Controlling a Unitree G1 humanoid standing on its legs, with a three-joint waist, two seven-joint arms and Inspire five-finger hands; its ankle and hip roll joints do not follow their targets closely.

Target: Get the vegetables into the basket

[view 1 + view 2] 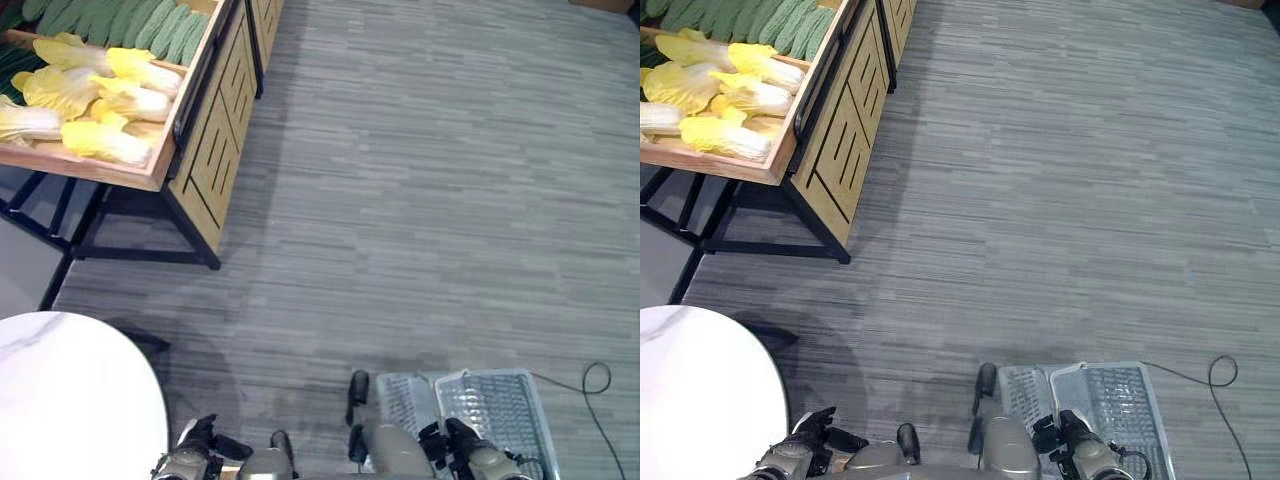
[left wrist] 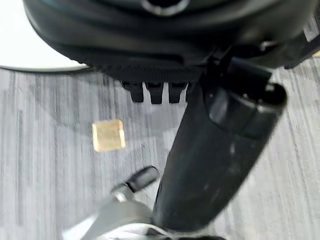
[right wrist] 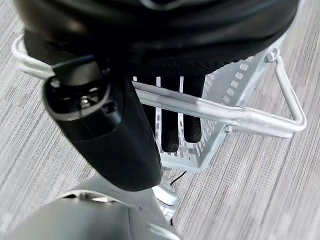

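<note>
Yellow-white cabbages (image 1: pixel 95 95) lie in a wooden display crate (image 1: pixel 165 165) at the far upper left, with green ridged vegetables (image 1: pixel 140 25) in the row behind them. The silver mesh basket (image 1: pixel 495 410) hangs low at my right side above the floor. My right hand (image 1: pixel 462 440) is shut on the basket's handle (image 3: pixel 210 109); the fingers (image 3: pixel 170 132) hook behind the bar and the thumb lies in front. My left hand (image 1: pixel 200 440) hangs at the lower left, open and holding nothing. Both hands are far from the vegetables.
The crate rests on a black metal frame (image 1: pixel 110 250) beside a wooden slatted cabinet (image 1: pixel 215 140). A white round table (image 1: pixel 70 400) stands at the lower left, close to my left hand. Grey striped carpet (image 1: pixel 430 200) stretches ahead. A small yellow square (image 2: pixel 108 135) lies on the floor.
</note>
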